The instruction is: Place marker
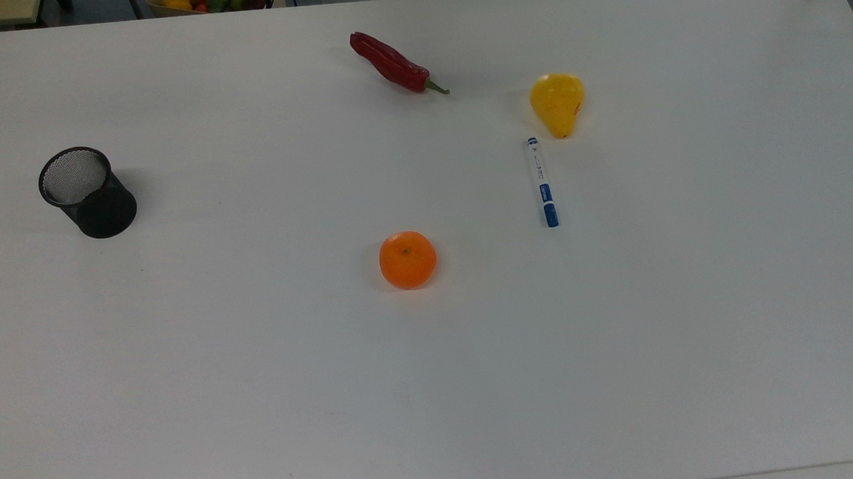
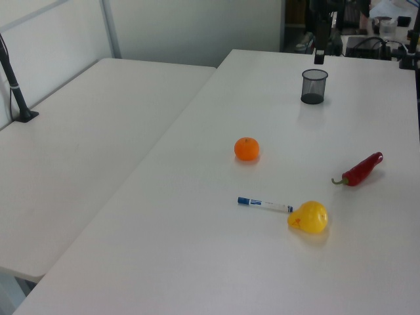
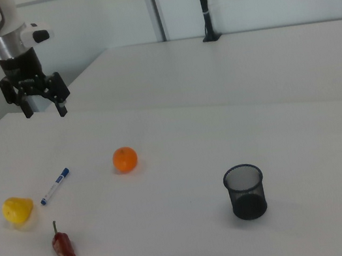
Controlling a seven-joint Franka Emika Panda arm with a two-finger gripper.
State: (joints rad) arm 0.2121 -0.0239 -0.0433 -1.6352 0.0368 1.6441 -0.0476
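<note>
While the marker (image 1: 542, 182) lies flat on the table (image 1: 625, 346) in the top view, its small end sits just below the yellow pear (image 1: 557, 103); the left view puts it touching the pear's left side. Right view: gripper (image 3: 43, 112) hangs fingers apart, high above and behind the pear (image 3: 17, 210).

Arm: reaching in from the right view's upper left, its white and grey wrist pointing straight down.
Gripper (image 3: 44, 112): hanging high in the air at the right view's far left, holding nothing.
Fingers (image 3: 61, 108): two dark fingers pointing downward, standing spread apart with a clear gap between them.
</note>
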